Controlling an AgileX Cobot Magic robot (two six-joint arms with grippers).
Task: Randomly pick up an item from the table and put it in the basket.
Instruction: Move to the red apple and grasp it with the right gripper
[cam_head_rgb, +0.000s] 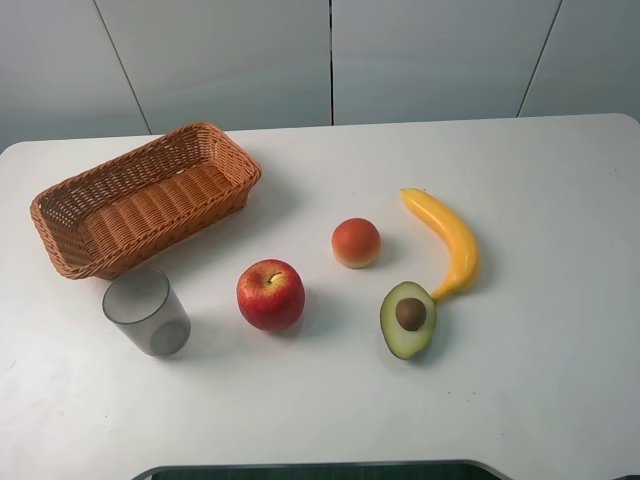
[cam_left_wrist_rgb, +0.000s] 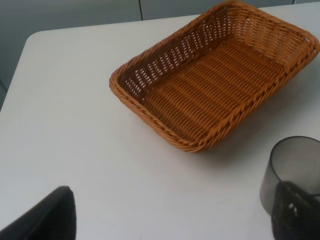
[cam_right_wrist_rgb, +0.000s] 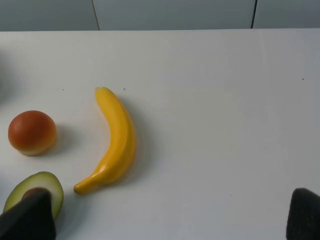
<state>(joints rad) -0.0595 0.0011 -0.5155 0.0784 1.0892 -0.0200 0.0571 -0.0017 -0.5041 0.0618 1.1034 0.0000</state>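
Taking the apple (cam_head_rgb: 270, 294), at four o'clock from the basket (cam_head_rgb: 240, 157), suits the left gripper (cam_left_wrist_rgb: 172, 215), seemingly spread and empty, steering clear of the cup (cam_head_rgb: 148, 312).

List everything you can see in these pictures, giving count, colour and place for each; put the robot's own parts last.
basket: one, orange-brown wicker, far left of table, empty.
cup: one, grey translucent, in front of the basket.
apple: one, red with yellowish patches, right of the cup.
peach-like ball: one, orange-red with a pale base, centre.
avocado half: one, green with a brown pit, by the banana's near end.
banana: one, yellow, right of the ball.
table: one, white.
left gripper: one, black, open, by the cup.
right gripper: one, black, open, by the avocado half.
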